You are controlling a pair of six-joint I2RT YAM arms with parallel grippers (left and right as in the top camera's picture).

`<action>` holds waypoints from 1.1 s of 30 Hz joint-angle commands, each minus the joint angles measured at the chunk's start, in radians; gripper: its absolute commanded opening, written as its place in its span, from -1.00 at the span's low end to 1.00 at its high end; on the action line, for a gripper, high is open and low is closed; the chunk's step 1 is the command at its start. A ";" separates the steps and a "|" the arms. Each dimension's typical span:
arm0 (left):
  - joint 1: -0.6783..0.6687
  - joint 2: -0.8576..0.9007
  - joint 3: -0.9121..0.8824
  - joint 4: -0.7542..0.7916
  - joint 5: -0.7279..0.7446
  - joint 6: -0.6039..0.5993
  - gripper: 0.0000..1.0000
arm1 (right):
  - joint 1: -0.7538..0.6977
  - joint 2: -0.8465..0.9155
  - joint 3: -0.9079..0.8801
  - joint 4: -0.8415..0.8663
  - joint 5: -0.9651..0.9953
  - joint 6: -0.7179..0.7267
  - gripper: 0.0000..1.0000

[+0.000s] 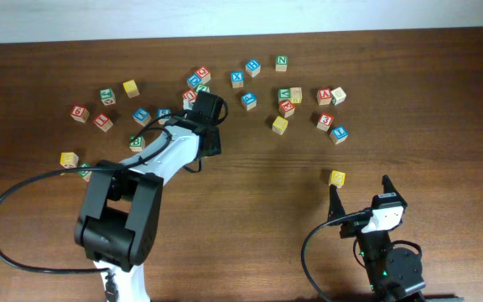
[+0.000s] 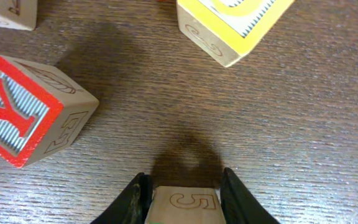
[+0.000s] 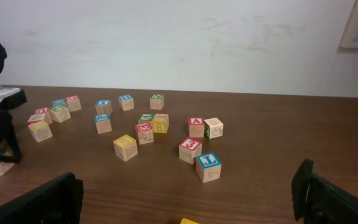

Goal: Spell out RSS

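- The left pincer (image 2: 184, 185) is clamped on a wooden block (image 2: 185, 204), one finger on each side. Bare bench (image 2: 303, 124) lies straight ahead of it.
- Ahead to its left stands a red block (image 2: 23, 115) lettered Y. Ahead to its right is a yellow block (image 2: 232, 28), and an open lane runs between the two.
- The clamped block's side bears a carved 5, though it may be an S.
- The right pincer (image 3: 188, 180) gapes wide and holds nothing, with open bench before it.
- Farther ahead of it lie the scattered letter blocks (image 3: 145, 132), among them a block marked 3 (image 3: 190, 149).
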 commanded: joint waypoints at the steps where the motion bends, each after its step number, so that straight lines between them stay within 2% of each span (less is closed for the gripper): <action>1: -0.004 0.014 0.014 0.002 -0.011 0.010 -0.20 | -0.006 -0.008 -0.009 -0.003 -0.002 -0.007 0.97; 5: -0.004 0.014 0.014 0.002 -0.011 0.010 -0.10 | -0.006 -0.008 -0.009 -0.003 -0.002 -0.007 0.97; 9: -0.004 -0.010 0.074 -0.048 -0.011 0.032 0.28 | -0.006 -0.008 -0.009 -0.003 -0.002 -0.007 0.97; 13: -0.004 -0.134 0.260 -0.182 -0.014 0.084 0.64 | -0.006 -0.008 -0.009 -0.003 -0.002 -0.007 0.97; 14: -0.004 -0.189 0.312 -0.233 -0.014 0.085 0.64 | -0.006 -0.008 -0.009 -0.003 -0.002 -0.007 0.97; 16: -0.004 -0.303 0.355 -0.317 -0.014 0.085 0.99 | -0.006 -0.008 -0.009 -0.003 -0.002 -0.007 0.97; 19: -0.004 -0.479 0.355 -0.439 -0.014 0.154 0.98 | -0.006 -0.008 -0.009 -0.003 -0.002 -0.007 0.97; 24: -0.004 -0.671 0.331 -0.662 -0.015 0.123 0.98 | -0.006 -0.008 -0.009 -0.003 -0.002 -0.007 0.97; 26: -0.004 -0.743 0.271 -0.686 -0.018 0.067 0.98 | -0.006 -0.008 -0.009 -0.003 -0.002 -0.007 0.97; 29: -0.004 -0.964 0.048 -0.640 -0.019 0.053 0.98 | -0.006 -0.008 -0.009 -0.003 -0.005 -0.007 0.97; 31: -0.004 -1.083 -0.054 -0.611 -0.018 0.053 0.99 | -0.006 -0.008 -0.009 -0.010 -0.094 0.013 0.97; 32: -0.003 -1.126 -0.078 -0.608 -0.019 0.053 0.98 | -0.006 -0.008 -0.009 -0.017 -0.161 0.062 0.97; 33: -0.004 -1.181 -0.095 -0.608 -0.019 0.053 0.98 | -0.006 -0.008 -0.009 -0.018 -0.243 0.181 0.97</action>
